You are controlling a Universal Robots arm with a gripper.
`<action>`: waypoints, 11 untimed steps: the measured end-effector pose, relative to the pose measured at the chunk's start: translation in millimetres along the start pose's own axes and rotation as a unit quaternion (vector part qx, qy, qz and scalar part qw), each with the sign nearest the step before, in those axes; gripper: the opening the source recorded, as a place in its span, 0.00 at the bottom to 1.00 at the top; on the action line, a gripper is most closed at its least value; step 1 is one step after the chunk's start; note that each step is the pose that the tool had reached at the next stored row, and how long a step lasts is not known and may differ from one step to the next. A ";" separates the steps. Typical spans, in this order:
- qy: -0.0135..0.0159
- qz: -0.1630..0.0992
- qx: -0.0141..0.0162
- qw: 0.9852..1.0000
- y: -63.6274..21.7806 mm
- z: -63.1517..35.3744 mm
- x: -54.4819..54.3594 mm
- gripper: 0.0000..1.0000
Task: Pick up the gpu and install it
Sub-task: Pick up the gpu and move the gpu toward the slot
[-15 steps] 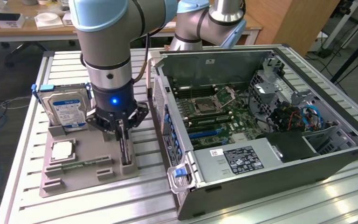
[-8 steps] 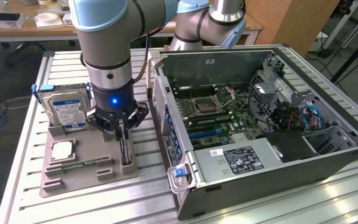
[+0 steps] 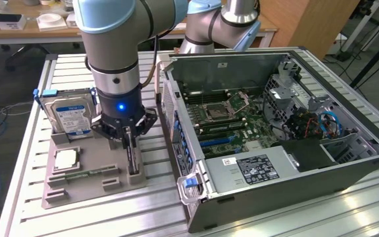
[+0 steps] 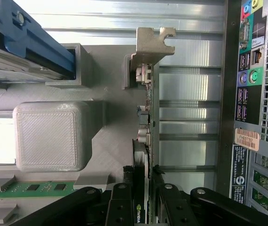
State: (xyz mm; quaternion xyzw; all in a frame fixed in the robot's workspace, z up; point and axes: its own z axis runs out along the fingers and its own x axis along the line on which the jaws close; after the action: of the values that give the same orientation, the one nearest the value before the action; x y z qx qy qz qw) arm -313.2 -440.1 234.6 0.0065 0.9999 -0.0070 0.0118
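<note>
The gpu is a thin black card standing on edge in a slot of the grey holder tray. My gripper is lowered straight over the card, with a finger on each side of it. In the wrist view the card's edge runs away from the black fingers, which press against both of its faces near a green logo. Its silver bracket sits at the far end. The card still rests in the tray.
The open computer case lies at the exterior view's right, motherboard exposed; its rear port panel is close beside the card. On the tray are a hard drive, a processor chip and a green memory stick.
</note>
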 end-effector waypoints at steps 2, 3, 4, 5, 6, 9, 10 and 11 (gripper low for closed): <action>0.000 0.000 0.000 1.000 0.0 0.0 0.0 0.26; 0.000 0.000 0.000 1.000 0.0 0.0 0.0 0.26; 0.000 0.000 0.000 1.000 0.0 0.0 0.0 0.26; 0.000 0.000 0.000 1.000 0.0 0.0 0.0 0.26; 0.000 0.000 0.000 1.000 0.0 0.0 0.0 0.26; 0.000 0.000 0.000 1.000 0.0 -1.0 0.0 0.26; 0.000 0.000 0.000 1.000 -0.1 -2.1 -0.1 0.26; 0.000 0.000 0.000 1.000 -0.1 -3.5 -0.1 0.26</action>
State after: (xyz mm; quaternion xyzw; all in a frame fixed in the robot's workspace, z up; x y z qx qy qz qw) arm -313.2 -440.1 238.2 0.0065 0.9999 -0.0070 0.0118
